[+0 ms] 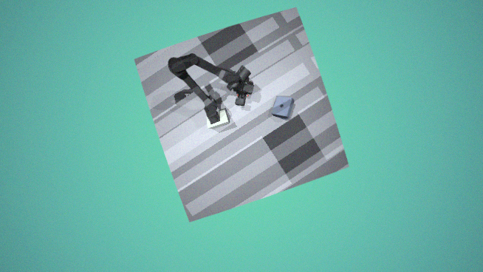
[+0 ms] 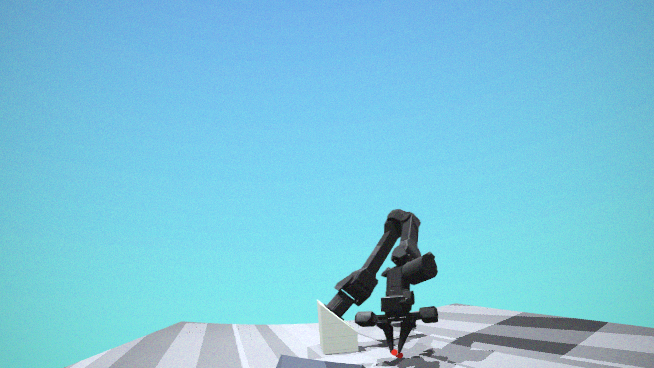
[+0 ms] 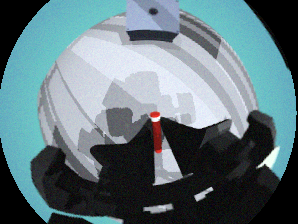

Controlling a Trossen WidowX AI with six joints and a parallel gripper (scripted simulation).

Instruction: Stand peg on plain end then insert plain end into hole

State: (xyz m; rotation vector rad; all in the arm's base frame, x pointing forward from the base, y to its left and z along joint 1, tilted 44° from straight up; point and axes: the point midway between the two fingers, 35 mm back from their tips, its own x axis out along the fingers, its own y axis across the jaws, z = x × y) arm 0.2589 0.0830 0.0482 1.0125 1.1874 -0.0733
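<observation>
We start at the gripper (image 1: 242, 95) (image 2: 397, 353) (image 3: 154, 120), its fingers drawn close together and clamped on the peg, with the tips pointing down toward the table. We see the red peg (image 1: 247, 95) (image 2: 394, 352) (image 3: 157, 137) between the fingertips, with an end showing on either side of them. From above it lies crosswise beneath the gripper, and we read it as roughly level rather than standing upright. Its white band (image 3: 155, 119) is at the end facing the panel. The tips are low, but we cannot tell whether the peg touches the table.

Behind the gripper, the black arm (image 1: 210, 68) (image 2: 380, 252) rises to a bent elbow and then slopes down to its foot on a pale, wedge-shaped block (image 1: 224, 117) (image 2: 337, 335) (image 3: 270, 158).

Farther out, on the other side of the gripper from that block, we find the blue-grey sloped panel (image 1: 287, 109) (image 2: 320, 362) (image 3: 142, 24), well apart from the peg. Its one dark hole (image 1: 281, 106) (image 3: 153, 11) shows in the face, unfilled. In the exterior view we get only the panel's top edge, at the bottom of the frame. Under everything, we have the table (image 1: 229, 177) (image 2: 200, 345) (image 3: 100, 70), patterned in grey stripes and darker blocks.
</observation>
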